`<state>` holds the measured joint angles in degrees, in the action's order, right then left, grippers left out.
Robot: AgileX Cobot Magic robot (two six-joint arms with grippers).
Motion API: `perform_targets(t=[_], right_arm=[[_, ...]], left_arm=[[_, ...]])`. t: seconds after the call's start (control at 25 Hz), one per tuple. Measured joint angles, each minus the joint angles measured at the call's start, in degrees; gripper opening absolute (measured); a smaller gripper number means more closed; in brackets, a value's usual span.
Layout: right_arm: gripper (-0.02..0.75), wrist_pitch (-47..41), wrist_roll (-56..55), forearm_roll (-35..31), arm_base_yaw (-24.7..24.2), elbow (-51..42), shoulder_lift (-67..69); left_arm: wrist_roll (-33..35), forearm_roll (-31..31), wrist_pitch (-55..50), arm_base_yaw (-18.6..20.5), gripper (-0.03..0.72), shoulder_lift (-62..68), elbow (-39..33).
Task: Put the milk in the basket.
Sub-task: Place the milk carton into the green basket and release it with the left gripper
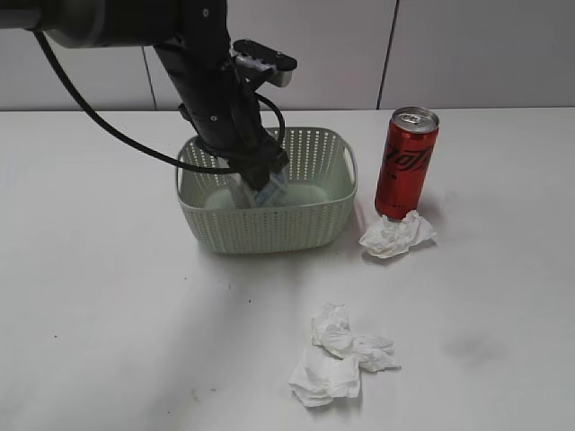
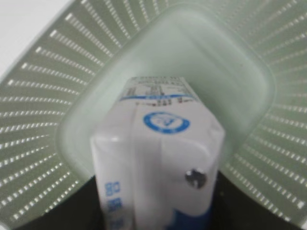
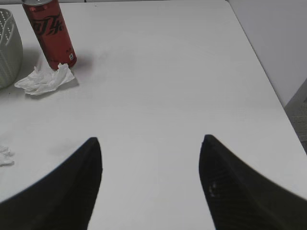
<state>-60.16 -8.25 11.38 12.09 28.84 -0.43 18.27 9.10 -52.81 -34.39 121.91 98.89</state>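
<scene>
While clamped, milk [image 2: 158, 158] upright inside basket [image 1: 269, 224]

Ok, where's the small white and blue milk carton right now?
The small white and blue milk carton is held by the left gripper inside the pale green perforated plastic basket, left of the red can in the exterior view.
</scene>
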Motion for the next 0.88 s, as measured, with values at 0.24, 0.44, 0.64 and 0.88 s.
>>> perform_targets(t=[0.24,0.44,0.64,0.88], right_arm=[[0.499,0.00,0.00,0.00,0.00,0.00,0.00],[0.499,0.00,0.00,0.00,0.00,0.00,0.00],[0.499,-0.04,0.00,0.00,0.00,0.00,0.00],[0.499,0.01,0.00,0.00,0.00,0.00,0.00]], left_arm=[[0.00,-1.02,1.32,0.00,0.317,2.53,0.06],[0.00,-1.09,2.42,0.00,0.367,2.86,0.19],[0.00,-1.13,3.42,0.00,0.517,2.86,0.30],[0.00,-0.69,3.36,0.00,0.659,2.59,0.30]])
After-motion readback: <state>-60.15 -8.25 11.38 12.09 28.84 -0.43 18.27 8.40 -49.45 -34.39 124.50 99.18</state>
